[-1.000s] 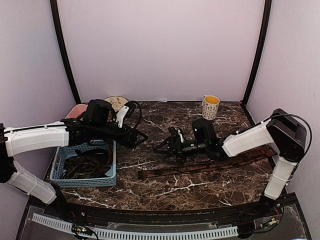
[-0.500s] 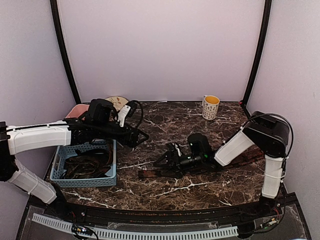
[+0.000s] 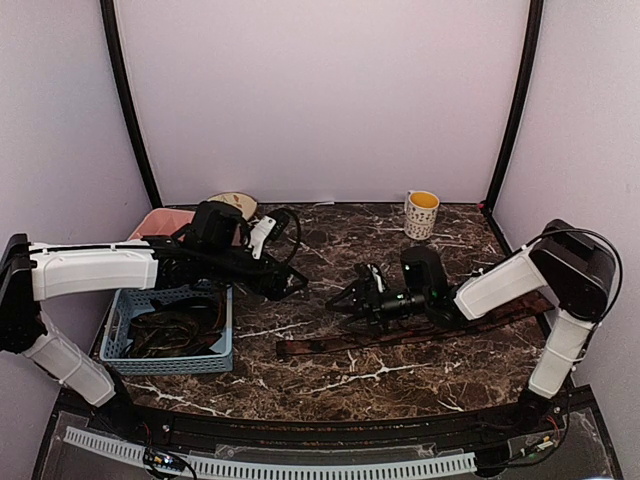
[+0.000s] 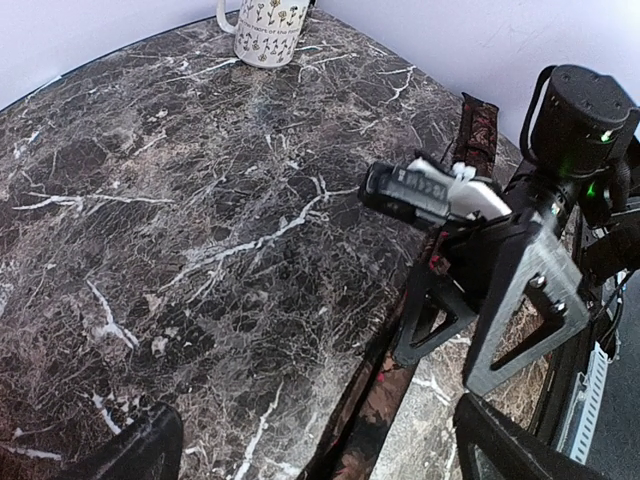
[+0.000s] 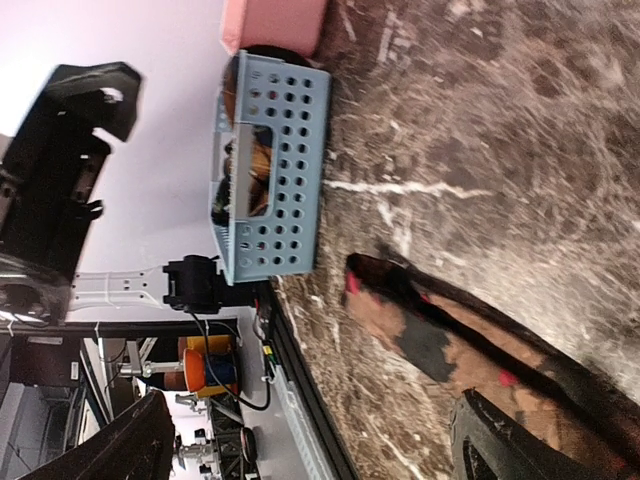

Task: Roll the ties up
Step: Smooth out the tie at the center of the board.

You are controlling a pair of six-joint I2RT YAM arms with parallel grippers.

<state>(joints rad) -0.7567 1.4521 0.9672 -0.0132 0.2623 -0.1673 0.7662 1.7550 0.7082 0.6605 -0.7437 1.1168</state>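
Tie point(image 3: 320, 346) on the bench point(image 3: 330, 250) is hidden under the right arm point(image 3: 495, 282) partway along. Basket point(image 3: 170, 365) by the left edge holds a dark tangle point(image 3: 175, 330), can't count ties. Mug point(image 4: 268, 38) is cropped up top.

Lilac walls point(image 3: 320, 100), dark marble table point(image 3: 400, 380)

We see one reddish-brown patterned tie point(image 3: 320, 345) lying flat and unrolled on the desk point(image 3: 330, 240), stretched from the lower centre of the frame up toward the right edge. More dark ties point(image 3: 175, 330) lie tangled in the blue basket point(image 3: 170, 364) at lower left.
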